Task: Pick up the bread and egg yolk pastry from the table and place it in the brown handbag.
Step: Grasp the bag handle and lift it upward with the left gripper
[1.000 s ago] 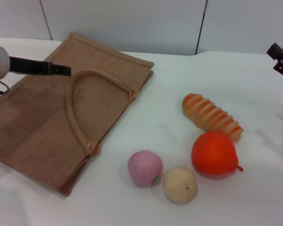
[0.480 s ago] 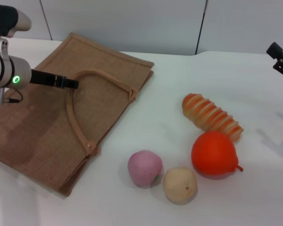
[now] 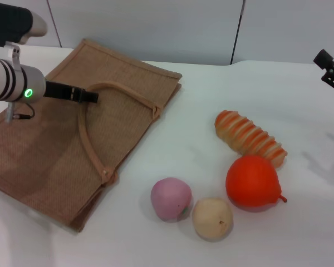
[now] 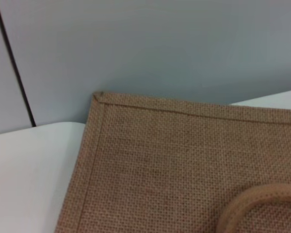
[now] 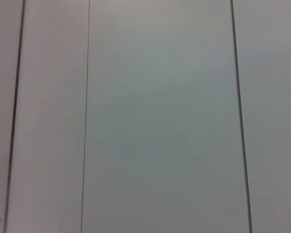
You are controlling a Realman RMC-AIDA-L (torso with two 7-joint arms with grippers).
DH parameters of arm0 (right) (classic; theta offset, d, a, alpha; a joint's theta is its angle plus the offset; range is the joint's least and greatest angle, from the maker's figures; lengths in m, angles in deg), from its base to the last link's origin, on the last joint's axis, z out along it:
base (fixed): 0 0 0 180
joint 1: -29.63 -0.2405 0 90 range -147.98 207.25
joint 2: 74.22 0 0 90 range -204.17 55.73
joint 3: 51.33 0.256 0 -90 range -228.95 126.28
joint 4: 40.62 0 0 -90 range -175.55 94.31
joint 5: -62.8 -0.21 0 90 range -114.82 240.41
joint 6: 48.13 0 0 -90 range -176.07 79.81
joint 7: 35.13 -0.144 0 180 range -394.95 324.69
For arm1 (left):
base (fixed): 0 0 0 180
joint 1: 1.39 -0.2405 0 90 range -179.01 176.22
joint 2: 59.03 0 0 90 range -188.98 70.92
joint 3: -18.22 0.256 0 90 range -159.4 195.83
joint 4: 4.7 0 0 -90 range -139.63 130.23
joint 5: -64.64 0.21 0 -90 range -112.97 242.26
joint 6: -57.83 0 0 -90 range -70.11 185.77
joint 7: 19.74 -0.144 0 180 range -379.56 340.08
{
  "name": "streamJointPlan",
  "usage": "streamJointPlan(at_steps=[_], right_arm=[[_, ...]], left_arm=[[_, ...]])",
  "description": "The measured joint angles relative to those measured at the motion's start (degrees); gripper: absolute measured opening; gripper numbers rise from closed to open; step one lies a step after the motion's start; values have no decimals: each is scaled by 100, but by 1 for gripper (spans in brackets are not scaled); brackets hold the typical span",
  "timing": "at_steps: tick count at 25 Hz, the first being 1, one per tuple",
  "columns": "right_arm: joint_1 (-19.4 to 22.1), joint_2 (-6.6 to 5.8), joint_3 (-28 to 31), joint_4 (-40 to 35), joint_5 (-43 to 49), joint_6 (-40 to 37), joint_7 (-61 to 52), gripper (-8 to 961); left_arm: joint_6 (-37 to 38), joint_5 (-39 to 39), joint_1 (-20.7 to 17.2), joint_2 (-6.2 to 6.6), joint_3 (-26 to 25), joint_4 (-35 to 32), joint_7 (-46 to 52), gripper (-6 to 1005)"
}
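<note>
The brown handbag (image 3: 50, 150) lies flat on the white table at the left, its tan handle (image 3: 89, 139) looped on top. My left gripper (image 3: 92, 95) hovers over the bag's upper part, its tip next to the top of the handle loop. In the left wrist view, the bag's far corner (image 4: 174, 165) and a bit of handle (image 4: 252, 208) show. The striped bread (image 3: 249, 139) lies at the right of the table. The pale tan egg yolk pastry (image 3: 212, 218) sits near the front. My right gripper (image 3: 329, 69) stays at the far right edge, away from everything.
A pink ball (image 3: 171, 198) touches the pastry on its left. An orange-red pear-shaped fruit (image 3: 253, 182) sits between the pastry and the bread, close to both. A pale panelled wall stands behind the table; the right wrist view shows only that wall.
My left arm has moved rightward over the bag, bringing its tip up to the handle loop. The food items, the bag and the right arm have stayed put.
</note>
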Motion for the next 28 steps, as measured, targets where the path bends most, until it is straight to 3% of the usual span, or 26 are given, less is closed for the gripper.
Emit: streamJointPlan(at_steps=[5,10,21,28], right_arm=[[-3,0,0,13,0,0,0,857],[-10,0,0,17,0,-1,0,856],[-9,0,0,17,0,-8,0,856],[-5,0,0,17,0,-5,0,856]], left_arm=[[117,39,54,2,0,127,-144,796],[180,50,114,9,12,231,-179,676],[495,57,140,4,451,410,-28,662],[634,18,126,-4,530,415,-25,456]])
